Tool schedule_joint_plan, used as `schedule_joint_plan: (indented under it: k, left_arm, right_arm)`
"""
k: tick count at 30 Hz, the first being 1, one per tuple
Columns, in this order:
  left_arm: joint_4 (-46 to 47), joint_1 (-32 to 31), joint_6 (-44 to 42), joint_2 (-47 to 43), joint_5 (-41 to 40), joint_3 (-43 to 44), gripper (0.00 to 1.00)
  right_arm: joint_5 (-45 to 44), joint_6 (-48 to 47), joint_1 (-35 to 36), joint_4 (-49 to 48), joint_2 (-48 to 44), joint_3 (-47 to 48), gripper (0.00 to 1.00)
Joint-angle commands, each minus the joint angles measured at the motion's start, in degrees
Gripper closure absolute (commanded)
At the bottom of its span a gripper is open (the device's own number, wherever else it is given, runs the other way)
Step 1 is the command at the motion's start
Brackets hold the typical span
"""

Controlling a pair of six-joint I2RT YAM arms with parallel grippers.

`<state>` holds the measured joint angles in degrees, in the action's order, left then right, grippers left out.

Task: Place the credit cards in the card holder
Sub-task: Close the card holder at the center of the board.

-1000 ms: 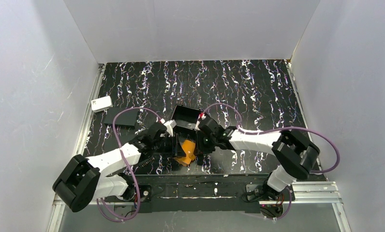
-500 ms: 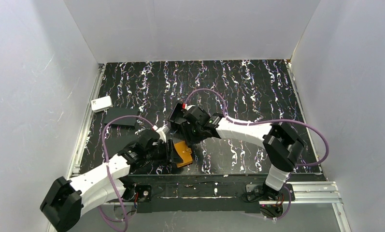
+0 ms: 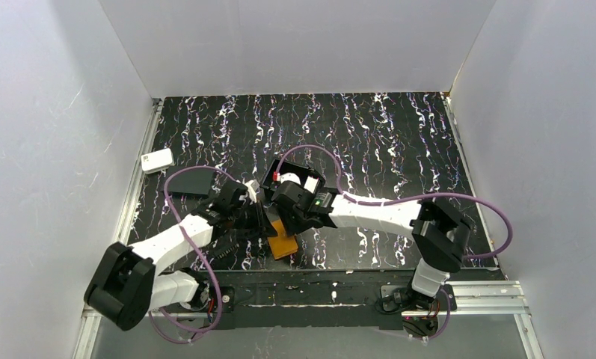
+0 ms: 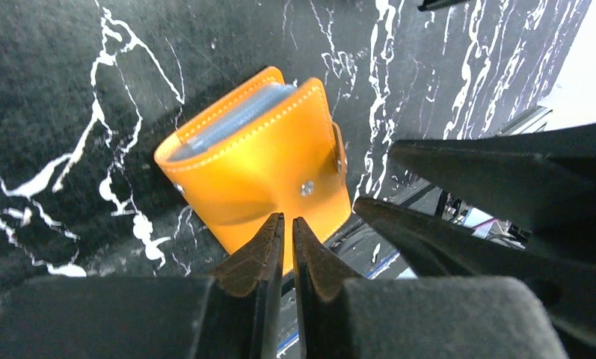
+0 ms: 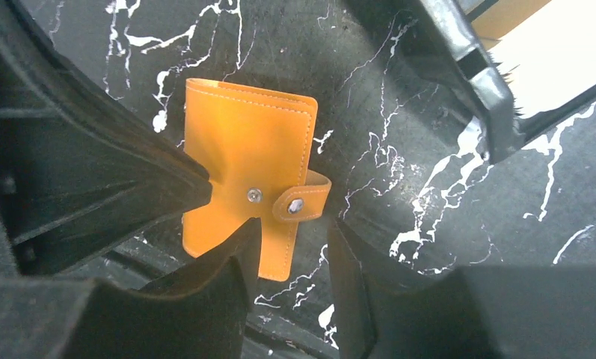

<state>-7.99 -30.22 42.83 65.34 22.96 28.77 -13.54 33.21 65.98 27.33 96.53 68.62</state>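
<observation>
The card holder (image 4: 265,164), an orange bifold, lies folded flat on the marbled table with its tab (image 5: 302,200) folded over one edge, unsnapped. It also shows in the top view as the card holder (image 3: 283,241) between both arms. Pale grey edges sit between its covers; whether they are the credit cards or pockets I cannot tell, and no loose credit cards show. My left gripper (image 4: 288,221) hovers at the holder's left edge, shut with nothing between its fingers. My right gripper (image 5: 295,232) is open, its fingers either side of the holder's corner below the tab.
A black open box tray (image 3: 303,173) stands just behind the grippers. A flat black rectangle (image 3: 190,183) and a white rounded box (image 3: 157,160) lie at the left. The two grippers crowd each other over the holder, close to the table's near edge.
The right gripper rose and turned by the holder. The left gripper shut and shifted up beside it. The holder, partly open a second ago, now lies folded flat.
</observation>
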Motion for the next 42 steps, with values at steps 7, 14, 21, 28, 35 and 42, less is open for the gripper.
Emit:
schedule_joint_plan:
  k: [7, 14, 21, 28, 35, 42]
  left_arm:
    - [6.59, 1.06, -1.71, 4.69, 3.15, 1.85, 0.93]
    - [7.64, 1.09, -1.58, 5.72, 3.29, 2.12, 0.94]
    - [7.64, 1.08, -1.66, 5.79, 3.43, 1.96, 0.94]
    - [7.64, 1.08, -2.36, 7.99, 3.72, 2.78, 0.94]
    - [10.41, 1.03, -3.94, 11.76, 5.21, 3.42, 0.95]
    - [10.41, 1.04, -4.59, 13.17, 3.86, 0.79, 0.97]
  right_arm:
    - [-3.08, 1.07, 0.73, -0.17, 4.02, 3.99, 0.53]
    - [-4.44, 1.24, 0.82, -0.1, 5.16, 4.51, 0.67]
    - [-4.56, 1.56, 0.82, 0.5, 5.12, 4.29, 0.83]
    - [-4.99, 1.52, 0.82, -0.93, 2.14, 2.77, 0.99]
    - [-2.97, 1.43, 0.69, -6.98, -2.23, -2.63, 0.99]
    - [4.05, 2.0, -0.51, -18.17, -6.64, -9.5, 0.99]
